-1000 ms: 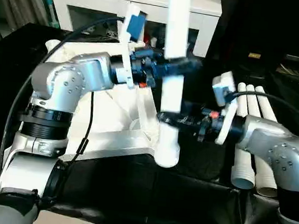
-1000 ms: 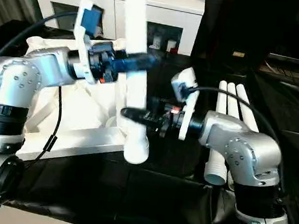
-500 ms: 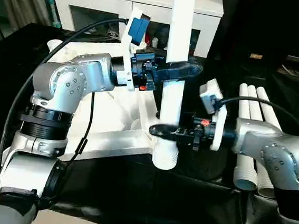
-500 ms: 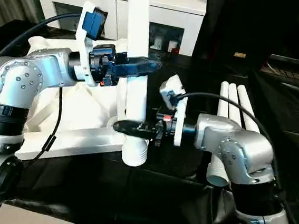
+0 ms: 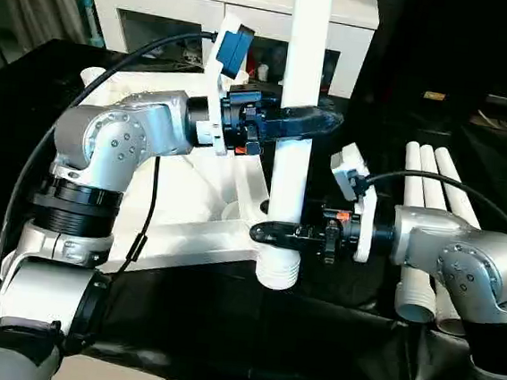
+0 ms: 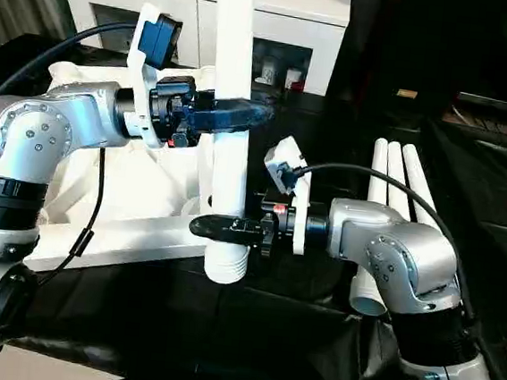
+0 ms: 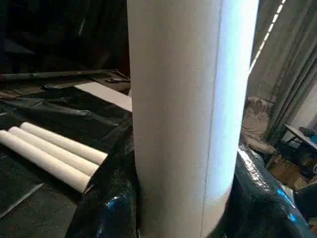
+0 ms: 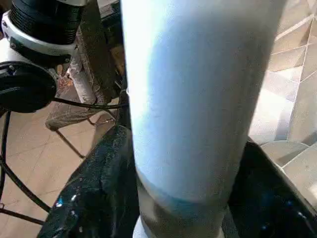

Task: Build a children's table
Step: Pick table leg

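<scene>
The left gripper pinched the upright table leg high up, and the right gripper clamped it just above its ribbed lower end. That end hung at the near corner of the tabletop, at six o'clock. The leg's top ran out of frame. Three spare legs lay at three o'clock. I could read no writing anywhere.
</scene>
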Available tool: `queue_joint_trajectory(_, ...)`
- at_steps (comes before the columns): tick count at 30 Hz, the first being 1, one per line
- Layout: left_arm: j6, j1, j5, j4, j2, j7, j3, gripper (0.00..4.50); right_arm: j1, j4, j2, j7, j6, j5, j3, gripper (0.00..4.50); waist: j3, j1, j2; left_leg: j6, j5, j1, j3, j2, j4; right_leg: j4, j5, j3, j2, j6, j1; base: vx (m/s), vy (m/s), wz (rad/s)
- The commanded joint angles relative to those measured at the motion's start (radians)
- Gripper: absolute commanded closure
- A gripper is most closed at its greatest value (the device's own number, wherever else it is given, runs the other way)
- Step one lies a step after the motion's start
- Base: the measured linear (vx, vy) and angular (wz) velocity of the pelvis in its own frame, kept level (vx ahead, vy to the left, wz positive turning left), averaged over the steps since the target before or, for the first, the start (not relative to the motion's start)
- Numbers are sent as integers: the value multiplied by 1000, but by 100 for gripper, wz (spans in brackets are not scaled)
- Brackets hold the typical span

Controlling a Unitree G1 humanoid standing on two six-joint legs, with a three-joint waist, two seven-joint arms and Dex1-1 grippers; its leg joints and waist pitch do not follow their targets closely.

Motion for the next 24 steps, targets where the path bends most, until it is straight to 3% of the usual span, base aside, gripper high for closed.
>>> queue_joint_trajectory(1, -5, -3, 8, -20, 8, -1, -4, 275, 6, -8, -10, 13, 0, -4, 8, 213, -78, 4, -18, 26, -67, 18, -17, 50, -54, -73, -53, 47, -81, -227, 52, 0, 0, 0)
queue_joint_trajectory(7, -6, -5, 6, -19, 4, 1, -2, 275, 16, -2, -10, 15, -4, -5, 22, 258, -77, 4, -17, 28, -67, 19, -17, 50, -53, -72, -50, 47, -80, -229, 50, 0, 0, 0)
queue_joint_trajectory(15, -7, -9, 8, -16, 3, -5, 2, 275, 28, 3, -6, 15, -33, -36, 36, 265, -78, 4, -18, 28, -68, 18, -17, 50, -53, -72, -50, 46, -81, -230, 51, 0, 0, 0)
queue_joint_trajectory(18, -5, -7, 8, -19, 6, -11, -2, 275, 28, 7, -5, 20, -41, -39, 44, 196, -77, 4, -17, 28, -71, 18, -17, 50, -53, -73, -57, 47, -81, -228, 51, 0, 0, 0)
queue_joint_trajectory(24, -2, -3, 8, -26, 9, -17, -10, 275, 29, 11, -6, 15, -51, -51, 52, 166, -79, 5, -17, 28, -66, 18, -18, 50, -52, -70, -40, 46, -80, -232, 51, 0, 0, 0)
